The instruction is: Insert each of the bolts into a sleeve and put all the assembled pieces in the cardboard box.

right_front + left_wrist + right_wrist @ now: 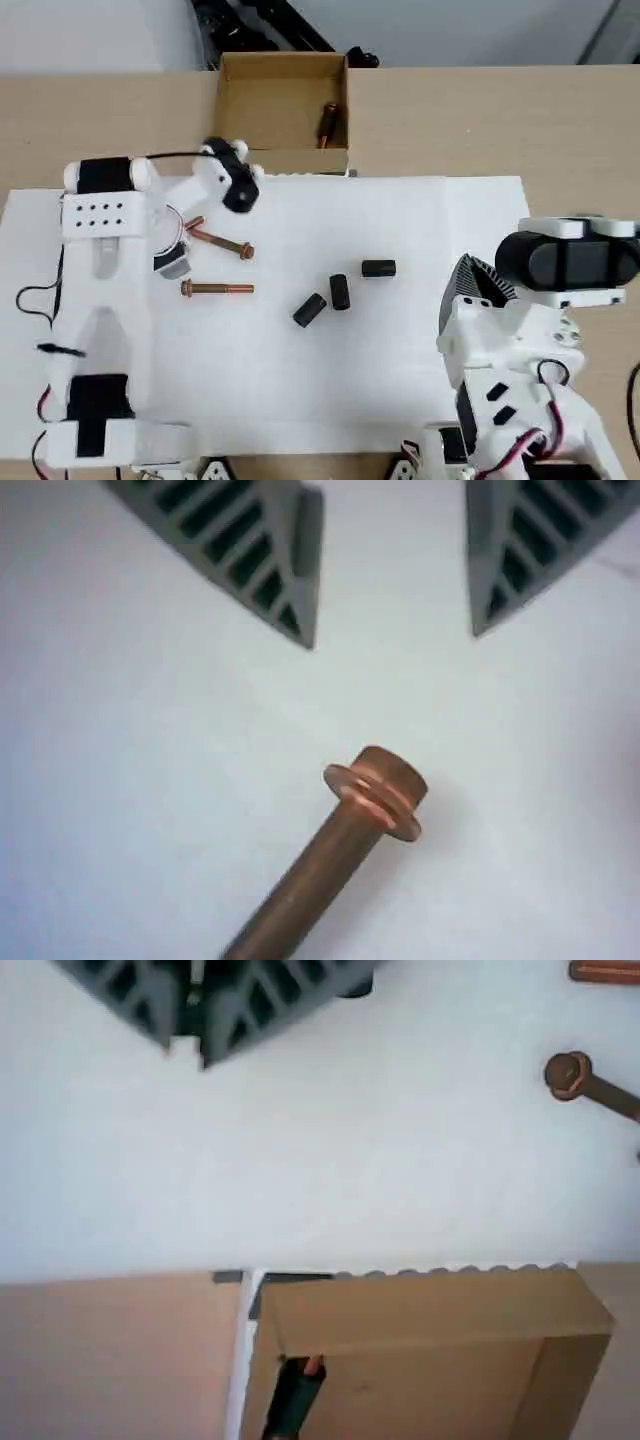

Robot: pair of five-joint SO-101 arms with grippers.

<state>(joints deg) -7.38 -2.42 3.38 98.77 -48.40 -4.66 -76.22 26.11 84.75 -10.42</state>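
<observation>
The right hand [478, 283] is hanging over the near right part of the white sheet [400, 400], its fingers pressed together and gripping nothing; its wrist view is showing the closed tips [195, 1048] above bare sheet. The left hand [172, 250] is hovering low at the sheet's left side, spread open and holding nothing. In its wrist view [394, 630] a flanged bolt head [375, 785] is lying just beyond the gap between the fingers, touching neither.

Just beside that hand three copper bolts are lying on the sheet: a level bolt [217, 289] on the nearer side, a slanted bolt [218, 240] just beyond it, the two apart, and a third partly hidden beyond the slanted one. Toward the middle, three black sleeves [340, 291] are lying loose, close together but not touching, well apart from the bolts.

Farthest off, the box [285, 150] is sitting open on the counter [500, 120], against the sheet's far edge. One assembled piece [328, 122] is lying inside along its right wall, and is showing in the right wrist view [295, 1395] too.
</observation>
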